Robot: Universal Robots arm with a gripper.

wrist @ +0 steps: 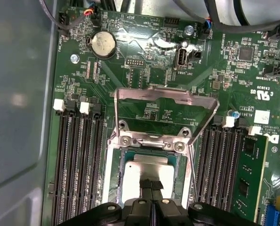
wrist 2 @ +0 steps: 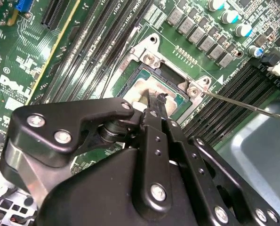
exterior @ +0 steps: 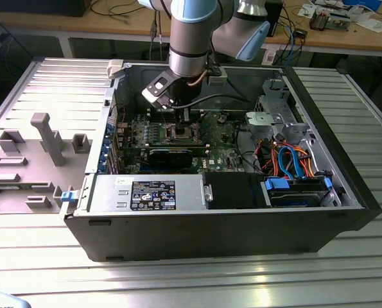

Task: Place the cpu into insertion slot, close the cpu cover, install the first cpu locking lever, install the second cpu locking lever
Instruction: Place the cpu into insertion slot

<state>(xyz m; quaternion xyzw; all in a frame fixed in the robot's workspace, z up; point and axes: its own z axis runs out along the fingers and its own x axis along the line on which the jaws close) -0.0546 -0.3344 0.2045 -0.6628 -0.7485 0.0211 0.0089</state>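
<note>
Two black fingers [wrist: 147,184]: closed, empty, over flat silvery-grey square cpu [wrist: 144,165];
Silver-rimmed insertion slot [wrist: 110,165]: holds cpu;
Thin silvery cpu cover [wrist: 163,92]: raised

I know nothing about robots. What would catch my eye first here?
First, the blue-and-grey arm reaching down into an open computer case in the exterior view. In the first wrist view its black hand, fingers together, sits right over the silvery cpu lying in the socket, whose metal cover stands open at one edge.
</note>
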